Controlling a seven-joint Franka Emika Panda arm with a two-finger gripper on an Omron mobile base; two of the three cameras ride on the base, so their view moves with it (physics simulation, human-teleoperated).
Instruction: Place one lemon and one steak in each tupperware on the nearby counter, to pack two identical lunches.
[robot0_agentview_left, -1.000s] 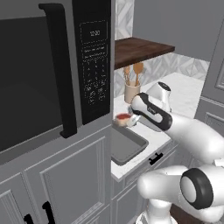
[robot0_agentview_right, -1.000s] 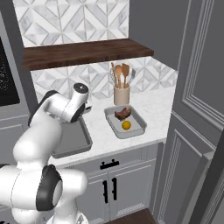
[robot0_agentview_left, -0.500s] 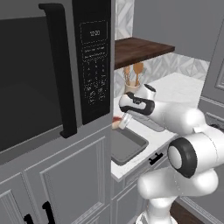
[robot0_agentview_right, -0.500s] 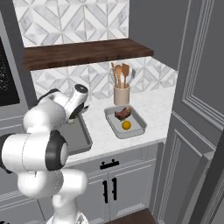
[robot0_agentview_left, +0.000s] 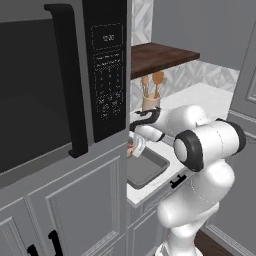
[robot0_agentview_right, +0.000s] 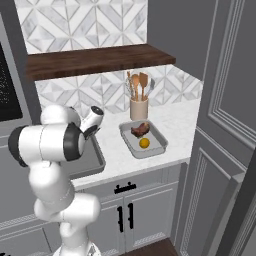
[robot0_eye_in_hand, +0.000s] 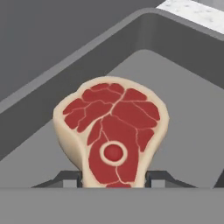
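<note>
Gripper (robot0_eye_in_hand: 113, 179) closed on a steak (robot0_eye_in_hand: 113, 133), jaws pressing its two lower sides; the cut stands upright between the finger tips, red face toward the hand camera, pale fat rim around it, round bone mark low in the middle. In the left base view the gripper (robot0_agentview_left: 136, 148) hangs beside the microwave's (robot0_agentview_left: 65, 80) front corner with the steak (robot0_agentview_left: 131, 148) at its tip, over the near grey tupperware (robot0_agentview_left: 148, 169).

Hand view: held steak above the bare grey floor of that tupperware (robot0_eye_in_hand: 183, 109), not touching it; walls rise behind, a strip of white desk (robot0_eye_in_hand: 192, 11) past the far rim.

Second tupperware (robot0_agentview_right: 159, 145) sits further right on the desk (robot0_agentview_right: 175, 117), well apart from the gripper. Inside: another steak (robot0_agentview_right: 140, 130) at the far end, a lemon (robot0_agentview_right: 144, 143) just in front, near each other.

Behind it, touching the backsplash side, a utensil jar (robot0_agentview_right: 138, 107) with wooden spoons. Dark wooden shelf (robot0_agentview_right: 95, 59) above. Grey cabinets (robot0_agentview_right: 140, 210) with black handles below the desk.
</note>
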